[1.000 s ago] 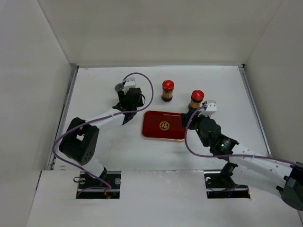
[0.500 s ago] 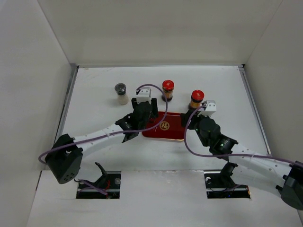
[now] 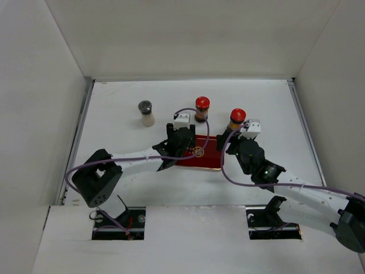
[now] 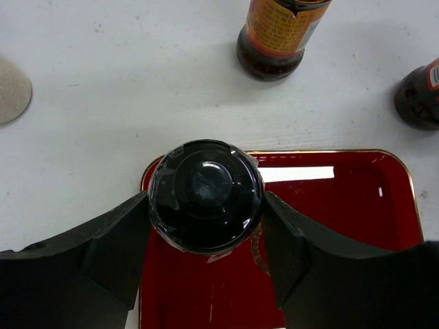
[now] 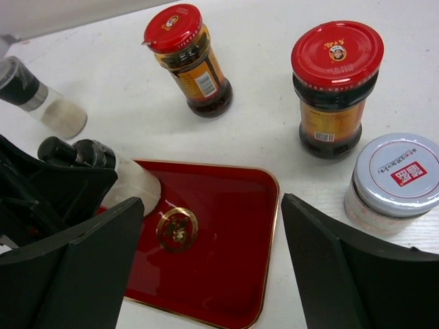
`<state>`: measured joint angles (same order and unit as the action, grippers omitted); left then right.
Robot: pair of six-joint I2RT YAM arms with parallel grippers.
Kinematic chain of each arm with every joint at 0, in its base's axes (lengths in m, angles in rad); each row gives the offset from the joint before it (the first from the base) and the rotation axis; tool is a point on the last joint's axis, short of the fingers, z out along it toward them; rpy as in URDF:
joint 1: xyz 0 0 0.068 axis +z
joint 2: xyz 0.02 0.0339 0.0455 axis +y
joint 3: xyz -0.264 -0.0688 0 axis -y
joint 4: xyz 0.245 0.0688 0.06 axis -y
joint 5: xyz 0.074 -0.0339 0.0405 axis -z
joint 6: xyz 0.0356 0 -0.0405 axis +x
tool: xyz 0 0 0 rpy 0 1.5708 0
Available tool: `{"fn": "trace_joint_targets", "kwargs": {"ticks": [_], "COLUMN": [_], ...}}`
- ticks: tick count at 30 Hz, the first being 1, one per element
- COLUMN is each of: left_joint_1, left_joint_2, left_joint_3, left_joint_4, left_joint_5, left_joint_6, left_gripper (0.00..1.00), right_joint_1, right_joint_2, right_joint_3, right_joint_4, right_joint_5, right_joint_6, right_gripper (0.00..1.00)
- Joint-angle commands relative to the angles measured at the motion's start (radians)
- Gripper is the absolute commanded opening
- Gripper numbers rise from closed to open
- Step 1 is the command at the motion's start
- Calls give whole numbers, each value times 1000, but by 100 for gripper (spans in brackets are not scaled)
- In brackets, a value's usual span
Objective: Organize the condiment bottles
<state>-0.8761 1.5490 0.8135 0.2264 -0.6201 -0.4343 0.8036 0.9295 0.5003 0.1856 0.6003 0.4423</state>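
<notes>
Gripping a black-capped bottle (image 4: 206,179) by its sides, the left pincer (image 4: 206,205) is clamped around it over the left end of the red tray (image 4: 343,240). The left wrist view looks straight down on the cap, so the bottle's body is hidden there. The right wrist view shows that body as pale, lying at the tray's left edge; whether it touches the tray cannot be told.

The right pincer (image 5: 212,202) stands wide apart above the tray's right end, with nothing between its fingers (image 5: 75,274).

From overhead, the shaker (image 3: 146,112) stands well apart on the worktop (image 3: 114,171) to the left. The far red-capped jar (image 3: 202,108) is just behind the tray, and the near red-capped jar (image 3: 236,118) is just off the tray's right rear corner.

Only the right wrist view reveals a grey-lidded jar (image 5: 394,181), standing just beside the near red-capped jar and right of the tray. In the overhead view, the right arm covers that spot. The gold emblem (image 5: 177,229) at the tray's centre is also clearest there.
</notes>
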Motion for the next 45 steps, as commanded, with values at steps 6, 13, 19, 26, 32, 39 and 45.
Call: {"fn": "trace_joint_targets", "kwargs": {"ticks": [6,13,19,26,32,39,45], "left_joint_1": [-17,-33,-37,18,18,25,35], "left_joint_2": [-33,-257,-518,-664,-652,-661,-670], "left_joint_3": [7,-85,-284,-431,-436,-442,-448], "left_joint_4": [122,137,221,312,318,320,320], "left_joint_5": [-63,-50,-49,-49,-43,-43,-43], "left_joint_6": [25,29,19,11,9,9,9], "left_gripper": [85,96,96,96,96,96,96], "right_joint_1": [-114,-246,-320,-363,-396,-396,-309], "right_joint_2": [130,287,425,563,663,675,487], "right_joint_3": [202,362,445,510,586,609,554], "right_joint_4": [-63,-163,-213,-222,-208,-216,-206], "right_joint_5": [30,46,-34,-95,-142,-134,-73], "right_joint_6": [-25,-97,-116,-119,-111,-100,-108], "right_gripper": [99,100,100,100,88,56,53]}}
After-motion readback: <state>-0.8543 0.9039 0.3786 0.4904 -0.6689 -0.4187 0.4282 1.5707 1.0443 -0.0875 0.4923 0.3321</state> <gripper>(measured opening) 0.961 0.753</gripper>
